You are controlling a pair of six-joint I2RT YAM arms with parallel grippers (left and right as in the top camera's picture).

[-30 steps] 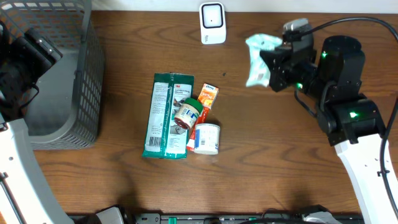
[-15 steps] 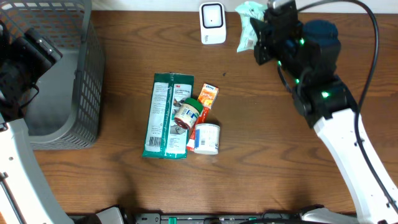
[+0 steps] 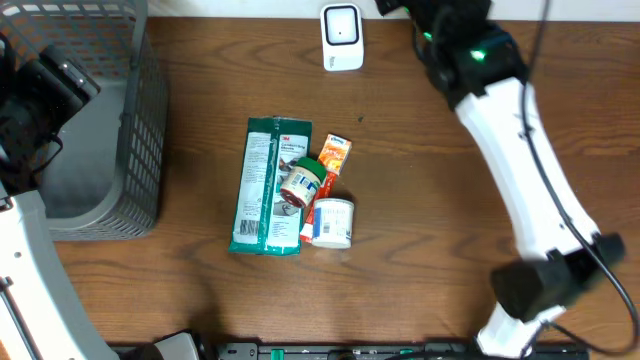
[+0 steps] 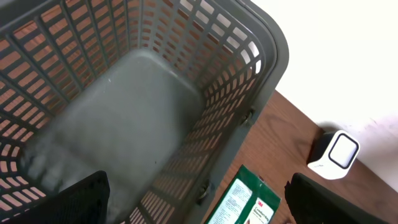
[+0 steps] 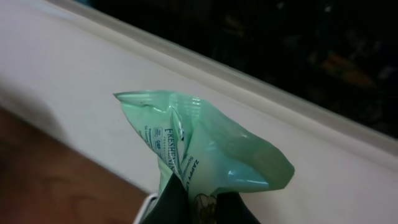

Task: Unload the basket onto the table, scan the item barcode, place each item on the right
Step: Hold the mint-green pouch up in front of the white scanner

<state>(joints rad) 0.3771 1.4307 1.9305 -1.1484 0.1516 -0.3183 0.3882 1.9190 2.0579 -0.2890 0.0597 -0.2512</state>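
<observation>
Now R fingers pinch green pouch tight above desk's far edge, near scanner. L fingers spread wide over basket, far-left corner. Other items lie mid-desk.

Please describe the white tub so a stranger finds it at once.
Right of the grey basket, a pile lies on the table. The white tub is at its lower right corner in the overhead view, beside the long green packet. It alone there is white: the jar is green-lidded, the small packet orange.
</observation>
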